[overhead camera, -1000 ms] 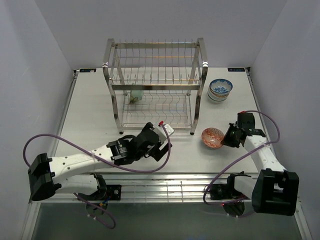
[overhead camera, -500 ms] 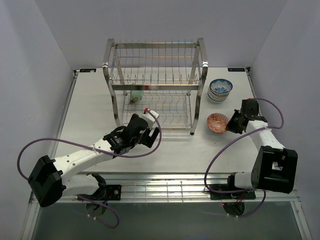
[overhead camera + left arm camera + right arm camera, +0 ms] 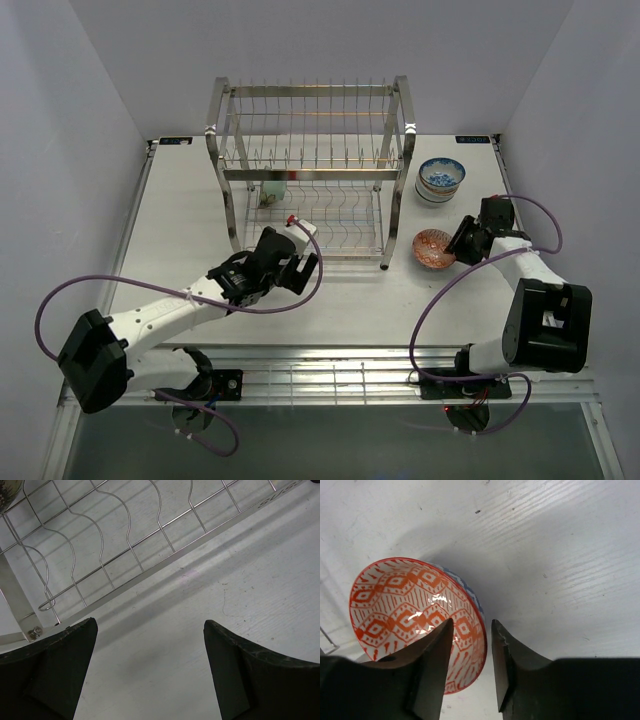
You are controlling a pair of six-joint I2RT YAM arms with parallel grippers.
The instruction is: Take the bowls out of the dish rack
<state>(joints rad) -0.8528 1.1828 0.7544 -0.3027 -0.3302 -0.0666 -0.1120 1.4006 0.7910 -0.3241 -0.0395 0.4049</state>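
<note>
The steel wire dish rack [image 3: 310, 170] stands at the back middle of the table, with one pale green bowl [image 3: 272, 192] on its lower tier. A red-patterned bowl [image 3: 433, 248] [image 3: 405, 605] rests on the table to the right of the rack. My right gripper [image 3: 460, 240] [image 3: 472, 622] straddles its near rim, one finger inside and one outside. Its jaws are parted with a gap to the rim. My left gripper [image 3: 300, 255] [image 3: 150, 625] is wide open and empty above bare table, just in front of the rack's lower front rail [image 3: 165, 555].
Blue-and-white bowls [image 3: 441, 178] are stacked at the back right, just behind the red bowl. The rack's right front post [image 3: 386, 262] stands close to the left of the red bowl. White walls close in the table on both sides.
The right gripper carried the red bowl back toward the blue-and-white stack, set it on the table and parted its jaws. The left gripper moved up to the rack's front and then held still.
</note>
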